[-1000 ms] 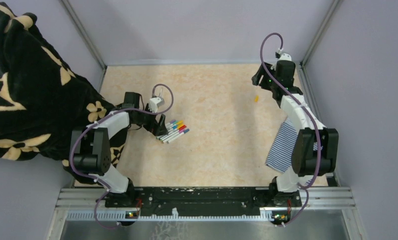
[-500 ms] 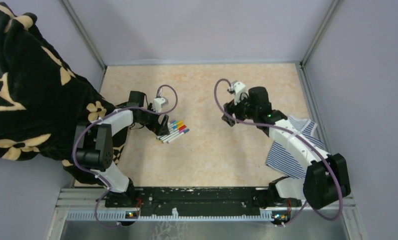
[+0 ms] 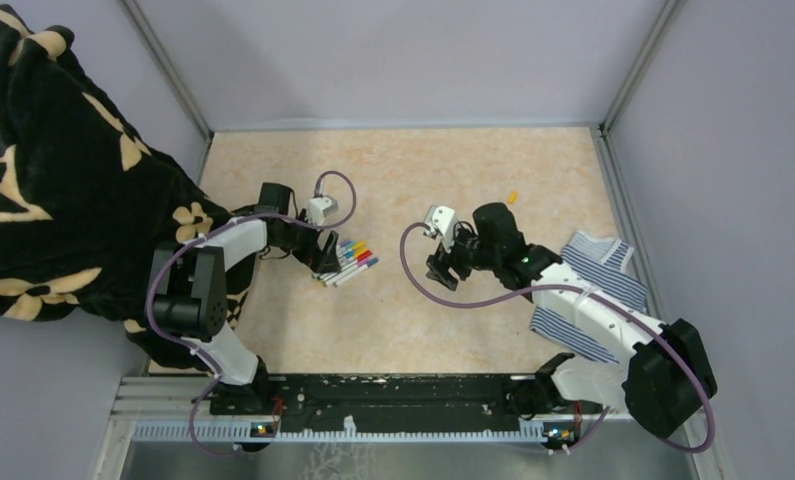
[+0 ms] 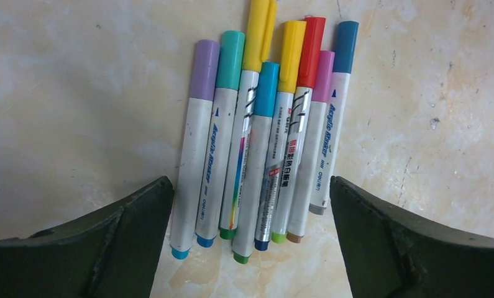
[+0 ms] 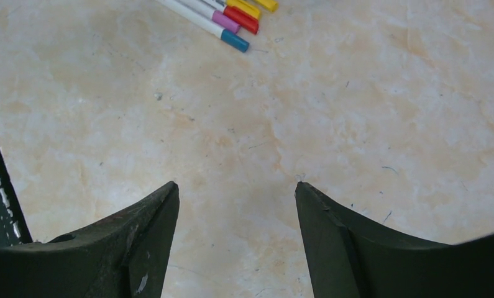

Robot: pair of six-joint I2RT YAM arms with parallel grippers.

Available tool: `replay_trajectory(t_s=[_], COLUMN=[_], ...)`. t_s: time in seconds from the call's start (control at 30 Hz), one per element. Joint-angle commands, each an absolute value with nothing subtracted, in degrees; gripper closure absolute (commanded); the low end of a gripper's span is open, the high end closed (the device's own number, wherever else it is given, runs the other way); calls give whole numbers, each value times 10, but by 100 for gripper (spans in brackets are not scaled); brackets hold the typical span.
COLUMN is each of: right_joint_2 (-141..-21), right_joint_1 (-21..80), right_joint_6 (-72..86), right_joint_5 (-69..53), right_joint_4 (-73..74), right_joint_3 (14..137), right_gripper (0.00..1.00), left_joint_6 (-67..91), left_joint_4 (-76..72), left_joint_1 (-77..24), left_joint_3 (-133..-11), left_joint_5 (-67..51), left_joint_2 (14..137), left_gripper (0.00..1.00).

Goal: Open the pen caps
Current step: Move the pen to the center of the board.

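Note:
Several white-barrelled pens (image 3: 349, 262) lie side by side left of the table's middle, all capped. Their pen caps (image 4: 291, 54) in purple, teal, yellow, blue, red and pink point away from the left wrist camera. My left gripper (image 3: 324, 264) is open wide. Its fingers straddle the pens' (image 4: 256, 155) rear ends without touching them (image 4: 250, 186). My right gripper (image 3: 443, 272) hangs open over bare table to the right of the pens, with nothing between its fingers (image 5: 237, 185). The pen tips (image 5: 232, 20) show at the top of the right wrist view. A tiny orange cap (image 3: 512, 197) lies alone at the far right.
A blue-and-white striped cloth (image 3: 593, 290) lies at the right edge under my right arm. A black blanket with cream flowers (image 3: 63, 170) drapes over the left wall onto the table. Pale lavender walls enclose the beige table (image 3: 413, 170).
My right arm has swung from the far right corner down to the middle of the table, toward the pens, its jaws a little wider. The left gripper has stayed at the pens.

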State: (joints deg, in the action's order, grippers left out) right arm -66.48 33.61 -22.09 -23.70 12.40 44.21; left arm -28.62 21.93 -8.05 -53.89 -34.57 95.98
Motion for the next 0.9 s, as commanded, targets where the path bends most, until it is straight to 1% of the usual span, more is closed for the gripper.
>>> replay_trajectory(t_s=[0.0,0.43,0.87], right_joint_2=[-646,-628,-620], right_joint_1=[350,350,350], right_joint_6=[-247,-243,-243], right_joint_5=[-244,-241,-226], right_joint_4=[98,85,76], right_joint_3=[443,435,427], right_gripper=[32,31,31], left_joint_6=[-277,-281,-285], left_joint_4=[254,280,295], left_joint_1=[-86,-98,-155], left_joint_3=[-533,-514,-523], left_joint_5=[-371,-396,-404], left_joint_2=[954,945,962], left_gripper=[1,1,1])
